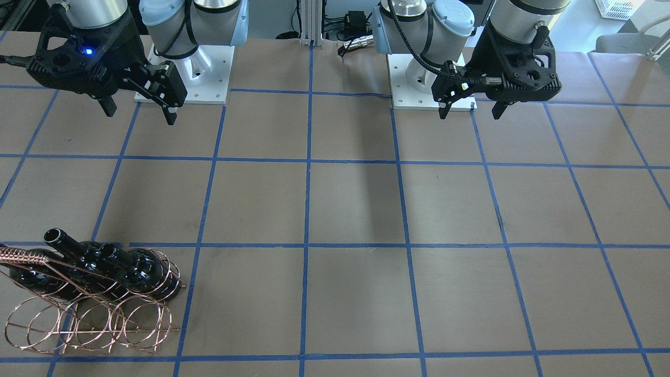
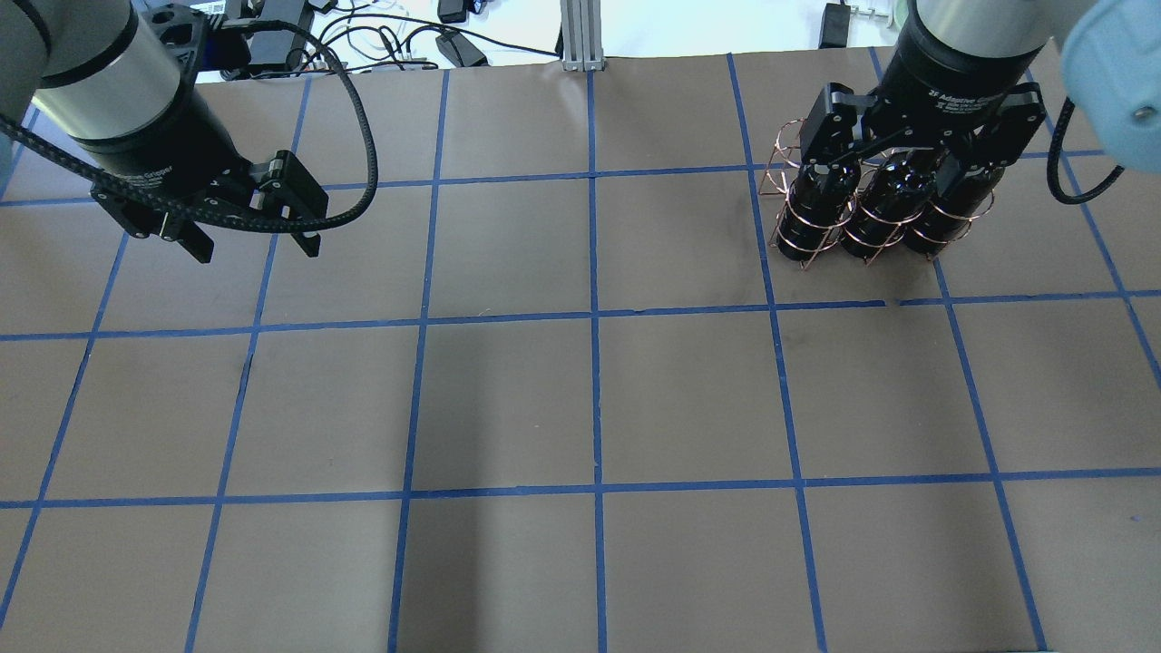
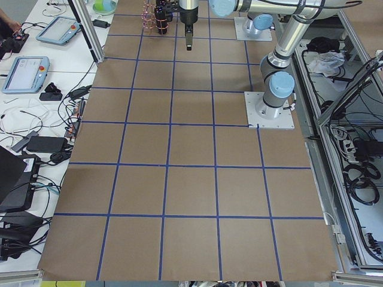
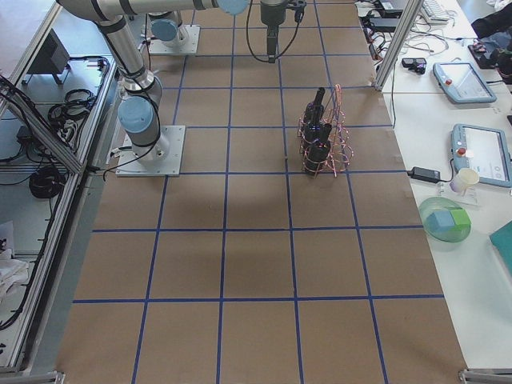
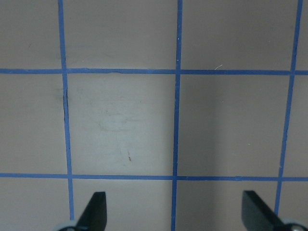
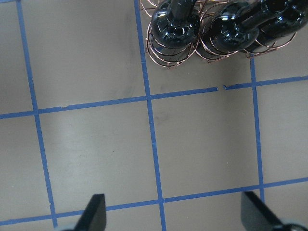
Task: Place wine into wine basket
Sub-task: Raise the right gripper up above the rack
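Three dark glossy wine bottles point(image 1: 86, 262) stand side by side in the copper wire wine basket point(image 1: 89, 327), necks pointing up. They also show in the overhead view point(image 2: 875, 222) and at the top edge of the right wrist view point(image 6: 174, 26). My right gripper point(image 1: 140, 112) is open and empty, raised high on the robot's side of the basket point(image 2: 787, 163); its fingertips point(image 6: 94, 211) frame bare table. My left gripper point(image 2: 256, 249) is open and empty, high over the table's other side; its wrist view point(image 5: 174, 214) shows only paper and tape.
The table point(image 2: 590, 399) is brown paper with a grid of blue tape. The arm bases point(image 1: 183, 78) stand at the robot's edge. Cables and a metal post point(image 2: 580, 36) sit beyond the far edge. Tablets and clutter lie on a side bench point(image 4: 472, 152).
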You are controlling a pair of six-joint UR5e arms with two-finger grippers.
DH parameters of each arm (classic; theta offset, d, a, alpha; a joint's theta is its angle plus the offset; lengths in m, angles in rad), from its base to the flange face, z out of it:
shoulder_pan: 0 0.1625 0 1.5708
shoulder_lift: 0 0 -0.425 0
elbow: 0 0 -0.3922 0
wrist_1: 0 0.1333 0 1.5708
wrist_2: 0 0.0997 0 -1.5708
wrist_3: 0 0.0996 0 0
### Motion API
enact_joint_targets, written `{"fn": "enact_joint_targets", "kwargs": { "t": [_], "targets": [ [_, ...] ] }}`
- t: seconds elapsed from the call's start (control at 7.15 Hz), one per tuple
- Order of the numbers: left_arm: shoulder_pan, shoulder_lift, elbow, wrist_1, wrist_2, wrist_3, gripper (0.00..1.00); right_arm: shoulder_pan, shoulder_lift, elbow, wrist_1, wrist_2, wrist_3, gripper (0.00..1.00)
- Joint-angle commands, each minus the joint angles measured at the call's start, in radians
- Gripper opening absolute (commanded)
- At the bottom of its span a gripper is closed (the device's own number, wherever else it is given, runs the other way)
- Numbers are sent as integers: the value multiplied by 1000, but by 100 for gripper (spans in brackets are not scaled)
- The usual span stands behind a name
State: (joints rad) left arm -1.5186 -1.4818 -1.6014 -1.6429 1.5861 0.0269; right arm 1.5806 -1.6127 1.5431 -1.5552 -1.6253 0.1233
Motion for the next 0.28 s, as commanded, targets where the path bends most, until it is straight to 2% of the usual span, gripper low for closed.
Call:
{"fn": "enact_joint_targets", "kwargs": {
  "t": [0.0, 0.14],
  "targets": [
    [0, 0, 0, 0, 0, -1, 100, -1, -1, 0, 1, 1, -1, 100],
    [0, 0, 0, 0, 0, -1, 100, -1, 0, 0, 0, 2, -1, 100]
  ]
}}
